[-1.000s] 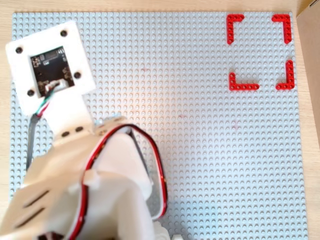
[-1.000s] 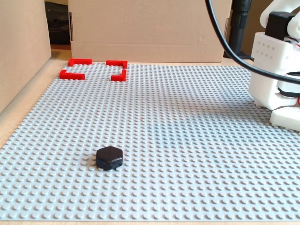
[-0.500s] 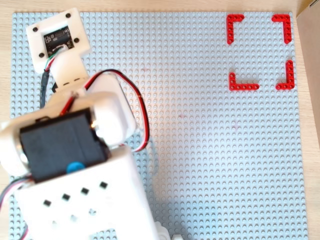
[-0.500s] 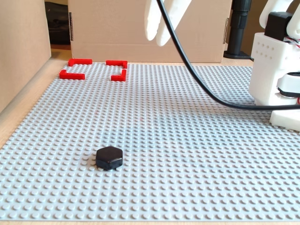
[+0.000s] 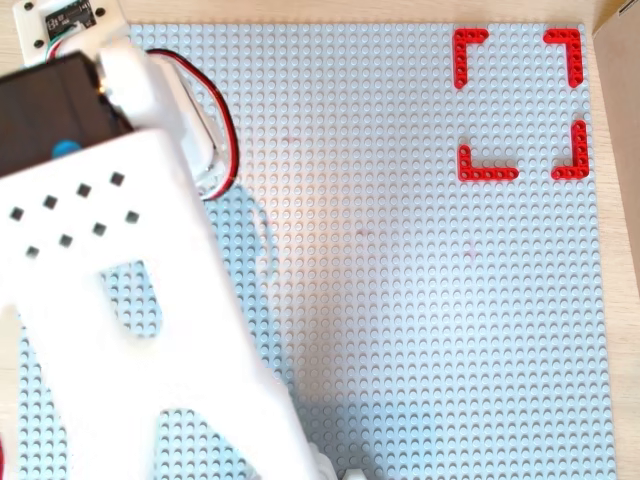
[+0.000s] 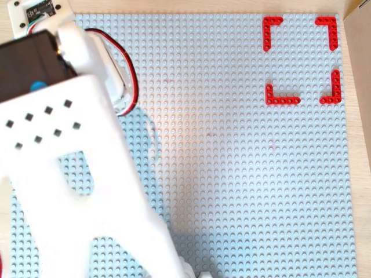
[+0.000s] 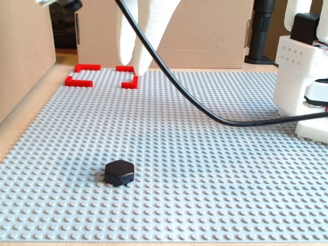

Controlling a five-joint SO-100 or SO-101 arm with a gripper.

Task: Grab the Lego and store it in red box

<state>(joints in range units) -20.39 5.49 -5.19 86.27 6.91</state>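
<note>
The Lego (image 7: 119, 172) is a small black hexagon lying on the grey baseplate (image 7: 215, 169) at the front left of the fixed view, with nothing touching it. The red box (image 7: 78, 82) is four red corner pieces at the far left. My white gripper (image 7: 132, 68) hangs tips-down in front of the box's right corners, well away from the Lego, its fingers slightly parted and holding nothing. In both overhead views the red box (image 5: 487, 174) (image 6: 282, 101) lies at the top right, while my arm (image 5: 110, 300) (image 6: 64, 174) hides the Lego.
A black cable (image 7: 205, 110) droops from the gripper across the plate to the white arm base (image 7: 302, 77) at the right. Cardboard walls (image 7: 25, 51) close off the left and back. The baseplate (image 5: 400, 300) fills most of both overhead views.
In the fixed view the gripper came in from the top, then moved left and down toward the red box's right side. The cable swung with it. The Lego has not moved.
</note>
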